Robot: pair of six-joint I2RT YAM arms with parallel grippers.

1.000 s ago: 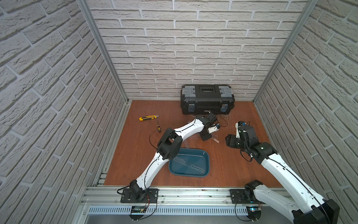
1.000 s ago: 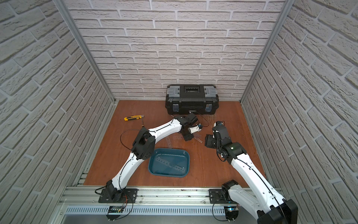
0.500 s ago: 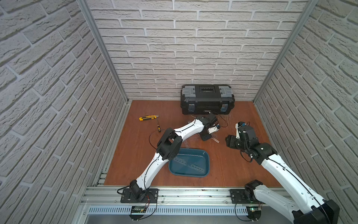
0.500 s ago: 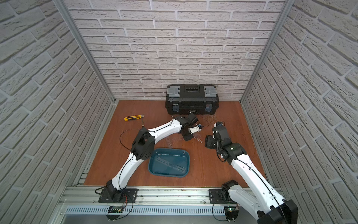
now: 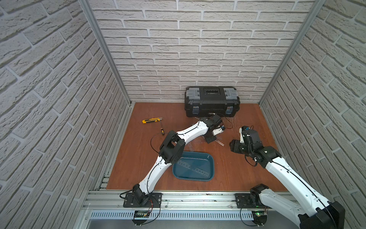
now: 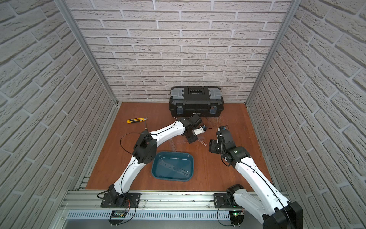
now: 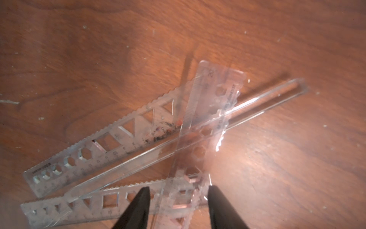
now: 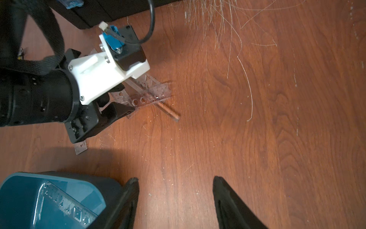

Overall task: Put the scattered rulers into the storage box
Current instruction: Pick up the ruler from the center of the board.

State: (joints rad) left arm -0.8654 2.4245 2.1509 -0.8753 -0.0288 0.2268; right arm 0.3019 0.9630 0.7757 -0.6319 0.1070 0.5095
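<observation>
In both top views your left gripper sits low over the loose rulers toward the worktop's back edge, near the black toolbox. The storage box lies near the front edge with one ruler inside. Your left wrist view shows the fingers apart, straddling the crossed rulers without pinching any. Your right wrist view shows the right gripper spread wide over bare wood.

Rulers clear glossy plastic; storage box smooth teal plastic, slight sheen; table wood-grain, scuffed.
</observation>
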